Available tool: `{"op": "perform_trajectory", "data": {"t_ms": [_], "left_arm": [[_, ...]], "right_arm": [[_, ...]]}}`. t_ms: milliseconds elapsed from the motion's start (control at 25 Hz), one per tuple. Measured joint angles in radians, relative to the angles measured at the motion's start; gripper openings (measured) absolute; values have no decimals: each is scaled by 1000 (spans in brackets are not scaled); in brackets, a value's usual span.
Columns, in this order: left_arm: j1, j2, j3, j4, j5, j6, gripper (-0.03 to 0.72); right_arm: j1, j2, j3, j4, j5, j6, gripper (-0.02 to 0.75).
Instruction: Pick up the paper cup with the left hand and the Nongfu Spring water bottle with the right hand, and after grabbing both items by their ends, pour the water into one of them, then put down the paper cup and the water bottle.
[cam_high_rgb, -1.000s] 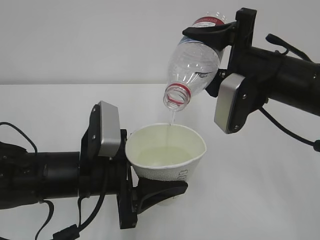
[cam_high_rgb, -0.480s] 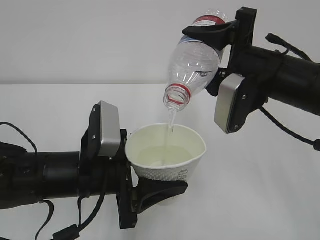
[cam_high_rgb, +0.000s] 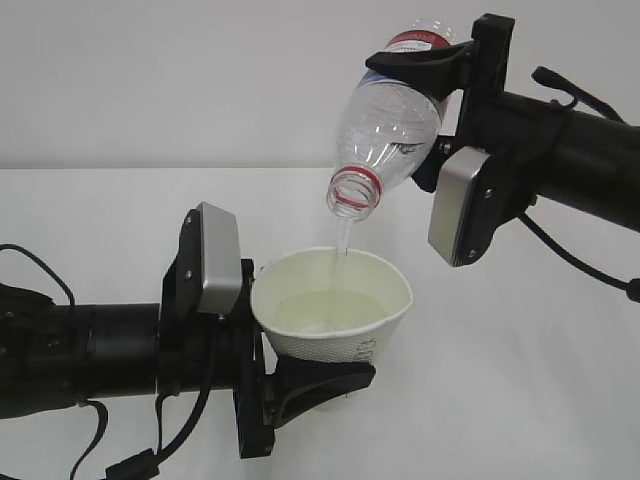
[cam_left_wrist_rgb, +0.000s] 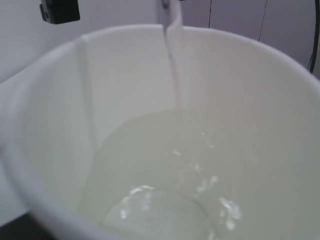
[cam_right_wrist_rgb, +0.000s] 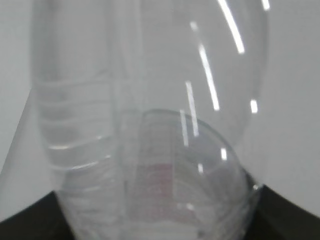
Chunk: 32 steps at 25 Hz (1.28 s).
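The white paper cup (cam_high_rgb: 340, 348) is held up off the table, tilted slightly, with my left gripper (cam_high_rgb: 312, 384) shut on its lower end. My right gripper (cam_high_rgb: 425, 108) is shut on the Nongfu Spring water bottle (cam_high_rgb: 385, 125) near its base. The bottle is tipped mouth-down, and its red neck ring sits just above the cup. A thin stream of water (cam_high_rgb: 343, 238) falls from the mouth into the cup, where water (cam_high_rgb: 330, 310) pools. The left wrist view looks into the cup (cam_left_wrist_rgb: 60, 100) at the water (cam_left_wrist_rgb: 165, 165) and the stream (cam_left_wrist_rgb: 172, 65). The bottle (cam_right_wrist_rgb: 150, 100) fills the right wrist view.
A white table (cam_high_rgb: 540, 380) spreads under both arms, with a plain pale wall (cam_high_rgb: 200, 80) behind it. The left arm's cables (cam_high_rgb: 100, 440) hang at the lower left. The right arm (cam_high_rgb: 570, 150) reaches in from the upper right.
The stream of water from the bottle has grown a little thicker. Both arms, the cup and the bottle hold the same places.
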Motion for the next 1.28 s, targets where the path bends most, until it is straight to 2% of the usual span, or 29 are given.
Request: {"op": "perform_trajectory", "data": {"t_ms": [1080, 1280], "left_arm": [[0, 0, 0, -4, 8, 0, 491], [0, 0, 0, -4, 8, 0, 491]], "right_arm": [[0, 0, 0, 0, 0, -4, 485], [0, 0, 0, 0, 0, 51, 485]]}}
